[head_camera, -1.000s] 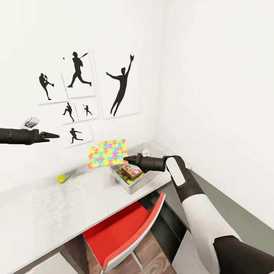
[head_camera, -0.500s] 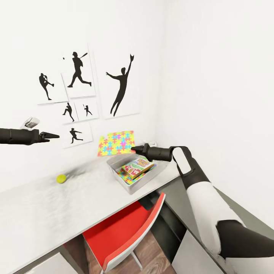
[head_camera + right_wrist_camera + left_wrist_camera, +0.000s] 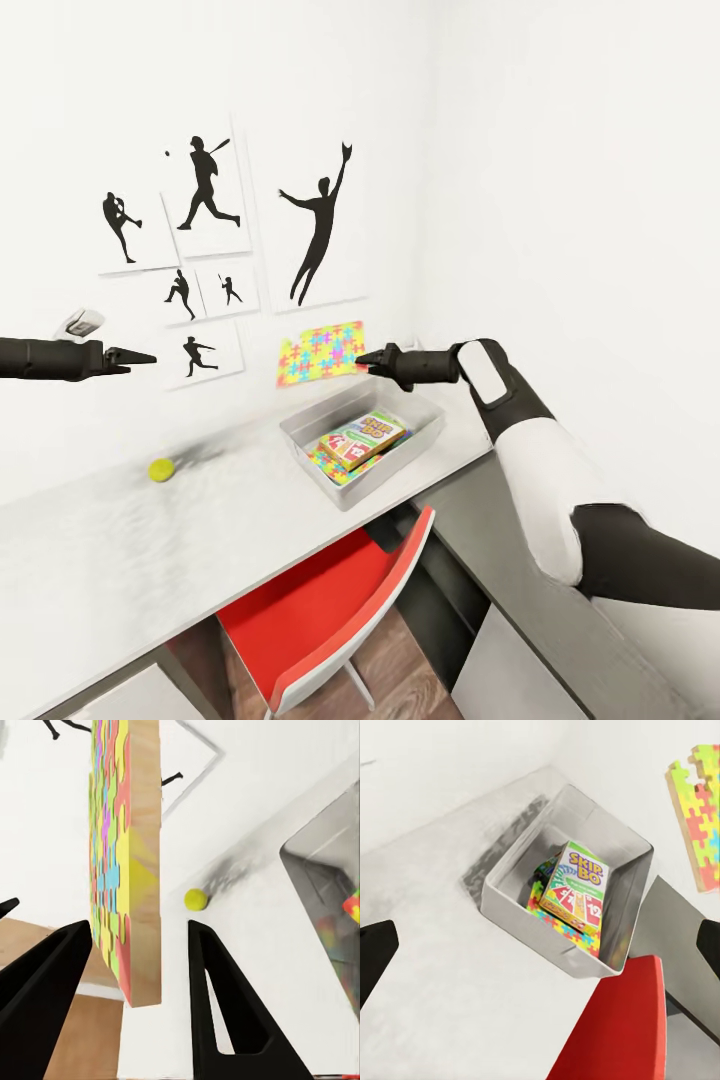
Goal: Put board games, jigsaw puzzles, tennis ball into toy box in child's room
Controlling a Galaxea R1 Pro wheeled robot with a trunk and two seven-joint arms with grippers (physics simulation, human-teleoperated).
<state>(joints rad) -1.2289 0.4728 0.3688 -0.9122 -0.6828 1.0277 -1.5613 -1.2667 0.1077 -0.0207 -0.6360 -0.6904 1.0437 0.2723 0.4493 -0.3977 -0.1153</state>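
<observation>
My right gripper (image 3: 366, 360) is shut on the edge of a colourful jigsaw puzzle (image 3: 322, 353) (image 3: 124, 855), held on edge in the air above the far side of the grey toy box (image 3: 298, 432) (image 3: 502, 900). A Skip-Bo board game (image 3: 362, 436) (image 3: 575, 885) lies tilted in the box, on top of another jigsaw puzzle (image 3: 574, 937). The yellow tennis ball (image 3: 161, 469) (image 3: 196, 899) rests on the table (image 3: 120, 560), left of the box. High over the table's left end hangs my left gripper (image 3: 148, 356), open and holding nothing, with its fingers (image 3: 375, 952) wide apart.
A red chair (image 3: 330, 600) is tucked under the table below the box. The box sits in the corner where the poster wall (image 3: 210, 230) meets the right wall. Bare tabletop stretches from the ball toward me.
My right gripper has lifted the puzzle up and to the right, from over the box's far left corner to above its far side near the wall. The left arm has stayed still.
</observation>
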